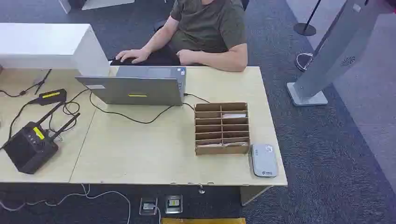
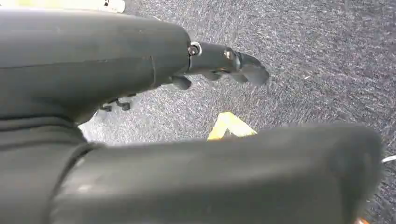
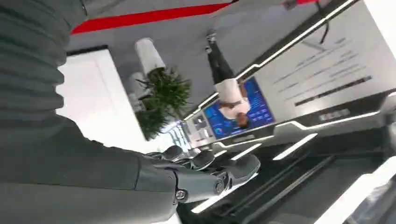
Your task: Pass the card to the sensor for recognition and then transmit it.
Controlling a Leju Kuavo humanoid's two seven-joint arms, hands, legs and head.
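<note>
Cards (image 1: pixel 233 115) sit in the slots of a brown cardboard rack (image 1: pixel 221 128) at the right-centre of the head view, one pale card lying in an upper right slot and more pale edges along the bottom row. Sensor (image 1: pixel 263 160), a flat grey pad, lies just beside the rack's lower right corner, near the front edge of the pale wooden table (image 1: pixel 149 154). Laptop (image 1: pixel 135 86), open, stands in the upper middle, with a black cable (image 1: pixel 140 119) running from it across the tabletop. Person (image 1: pixel 205 32) in a dark green shirt sits behind the table at the top centre, one hand by the laptop. Black box with antennas (image 1: pixel 30 144) rests at the lower left, a black power adapter (image 1: pixel 51 96) above it. White box (image 1: pixel 46 46) occupies the upper left. Grey stand (image 1: pixel 327 60) rises from the carpet at the upper right. Left wrist view: left hand (image 2: pixel 224 65), fingers loosely apart and holding nothing, hangs over grey carpet (image 2: pixel 303 56). Right wrist view: right hand (image 3: pixel 205 172), fingers slightly apart and holding nothing, before a plant (image 3: pixel 161 100) and a blue screen (image 3: pixel 233 114).
</note>
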